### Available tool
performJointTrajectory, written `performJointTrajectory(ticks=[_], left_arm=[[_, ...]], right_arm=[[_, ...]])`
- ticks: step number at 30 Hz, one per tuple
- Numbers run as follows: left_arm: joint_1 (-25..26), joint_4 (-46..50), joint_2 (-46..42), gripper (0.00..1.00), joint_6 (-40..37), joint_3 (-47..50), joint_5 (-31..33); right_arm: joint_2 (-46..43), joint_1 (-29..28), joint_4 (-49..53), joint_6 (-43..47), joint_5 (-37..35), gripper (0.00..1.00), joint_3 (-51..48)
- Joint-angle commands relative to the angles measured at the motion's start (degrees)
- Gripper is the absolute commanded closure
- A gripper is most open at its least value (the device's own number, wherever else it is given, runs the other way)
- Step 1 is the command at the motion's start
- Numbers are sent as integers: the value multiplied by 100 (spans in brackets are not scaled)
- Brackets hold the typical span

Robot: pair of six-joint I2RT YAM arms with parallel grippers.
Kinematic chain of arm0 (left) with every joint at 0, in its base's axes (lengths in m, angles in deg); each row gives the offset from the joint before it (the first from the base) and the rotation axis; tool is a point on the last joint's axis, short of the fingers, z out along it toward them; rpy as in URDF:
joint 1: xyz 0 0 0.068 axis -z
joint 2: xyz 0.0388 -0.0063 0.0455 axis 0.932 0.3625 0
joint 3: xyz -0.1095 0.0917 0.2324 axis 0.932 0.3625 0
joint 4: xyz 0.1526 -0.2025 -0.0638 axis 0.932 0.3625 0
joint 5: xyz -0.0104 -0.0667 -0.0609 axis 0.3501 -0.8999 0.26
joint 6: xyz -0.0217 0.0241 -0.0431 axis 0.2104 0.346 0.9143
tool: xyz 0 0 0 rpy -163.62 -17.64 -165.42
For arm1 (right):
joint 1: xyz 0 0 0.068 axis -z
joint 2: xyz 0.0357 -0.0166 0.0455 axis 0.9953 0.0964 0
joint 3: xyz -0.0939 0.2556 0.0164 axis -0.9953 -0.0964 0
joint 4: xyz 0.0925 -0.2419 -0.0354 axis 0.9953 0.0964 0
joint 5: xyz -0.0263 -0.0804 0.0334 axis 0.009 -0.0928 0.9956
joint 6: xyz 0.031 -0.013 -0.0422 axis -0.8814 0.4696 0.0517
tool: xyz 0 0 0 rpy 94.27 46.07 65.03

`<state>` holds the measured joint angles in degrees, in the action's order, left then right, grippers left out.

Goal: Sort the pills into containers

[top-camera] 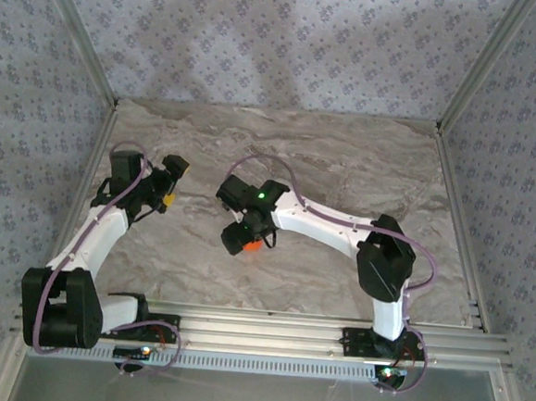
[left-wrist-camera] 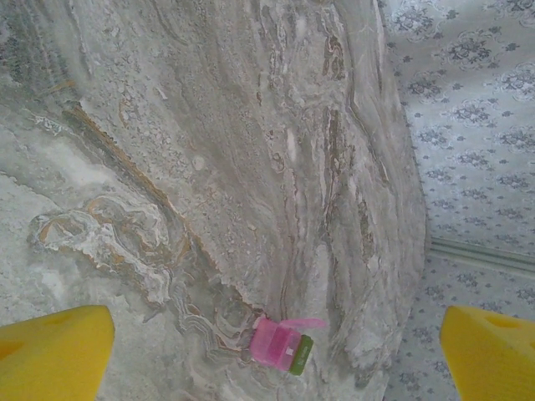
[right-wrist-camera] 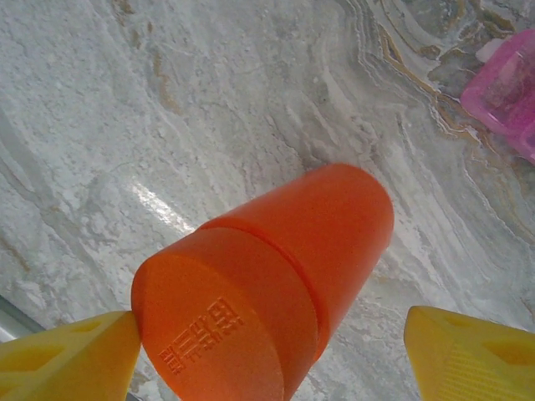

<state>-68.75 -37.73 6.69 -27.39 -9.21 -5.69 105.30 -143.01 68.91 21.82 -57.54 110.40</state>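
Note:
The containers (left-wrist-camera: 280, 344), a small joined pair with one pink cube and one olive-green cube, lie on the marble table (left-wrist-camera: 209, 150); the pink lid flap stands up. My left gripper (left-wrist-camera: 272, 355) hovers open to the left of them, its yellow fingers (left-wrist-camera: 54, 351) wide apart and holding nothing. In the right wrist view the pink cube (right-wrist-camera: 506, 88) sits at the upper right. An orange capped bottle (right-wrist-camera: 276, 284) stands between the fingers of my right gripper (right-wrist-camera: 272, 355). The left finger (right-wrist-camera: 75, 355) touches its cap and the right finger stands clear, so this gripper is open. The pills are hidden.
From above, the left gripper (top-camera: 164, 192) is at the table's left and the right gripper (top-camera: 246, 239) near the middle over the orange bottle (top-camera: 253, 247). Aluminium rails (top-camera: 101, 85) and patterned walls border the marble top.

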Motion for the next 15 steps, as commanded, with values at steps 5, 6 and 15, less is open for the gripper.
performJointTrajectory(ticks=[5,6,15], left_arm=[[-34,-192,35,0,-33,3,-115],[-42,-192,43,0,-35,2,-113],[-33,-209,89,0,-53,-14,-87]], right_arm=[[-163,329,90,-214,-83,17,-119],[-208,419,24,-271,4,18,-160],[-566,1213,-613,-744,666,20,-580]])
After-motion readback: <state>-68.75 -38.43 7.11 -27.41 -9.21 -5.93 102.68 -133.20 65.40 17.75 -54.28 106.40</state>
